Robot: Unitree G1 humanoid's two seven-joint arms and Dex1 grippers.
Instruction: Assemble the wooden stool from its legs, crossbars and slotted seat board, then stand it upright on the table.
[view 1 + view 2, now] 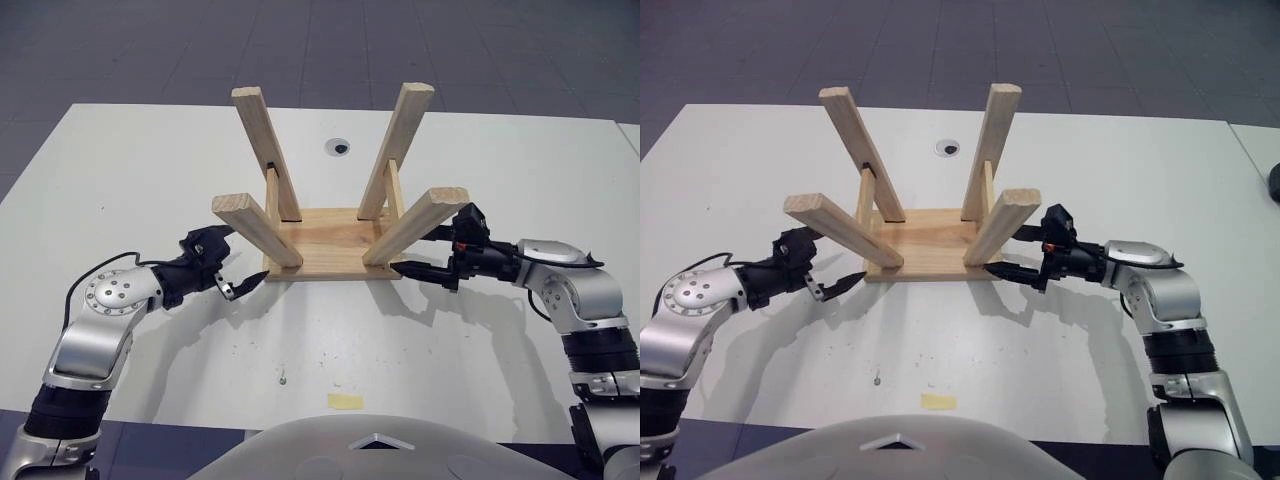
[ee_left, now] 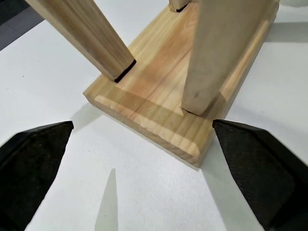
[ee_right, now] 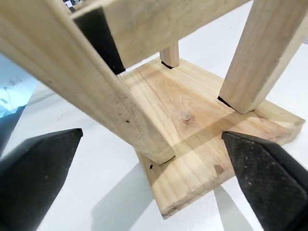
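A white table (image 1: 130, 180) carries the work, with a dark tiled floor (image 1: 300, 40) spreading out behind it. Beyond the seat board (image 1: 335, 245), toward the table's far edge, there is a small round hole (image 1: 340, 147) in the tabletop. On the near side of the seat board, close to the table's front edge, lies a scrap of yellow tape (image 1: 346, 401), and a little to the left of that a tiny dark speck (image 1: 283, 378) too small to identify.

The stool (image 1: 925, 200) stands upside down in the middle of the table. Its seat board lies flat on the surface and four legs rise from it, splayed outward: far-left leg (image 1: 265, 150), far-right leg (image 1: 397, 150), near-left leg (image 1: 255, 228) and near-right leg (image 1: 420, 222). A crossbar (image 1: 272, 198) links the left pair of legs and another crossbar (image 1: 393, 190) links the right pair.

The left gripper (image 1: 243, 258) sits low at the seat board's near-left corner. Its black fingers (image 2: 33, 163) are spread wide and hold nothing, with the corner lying just ahead of the gap.

The right gripper (image 1: 420, 254) sits at the seat board's near-right corner. Its fingers (image 3: 260, 168) are likewise spread apart and hold nothing. The near-right leg and the board's end lie ahead of the gap. Its lower fingertip is just beside the board edge, and contact cannot be made out.
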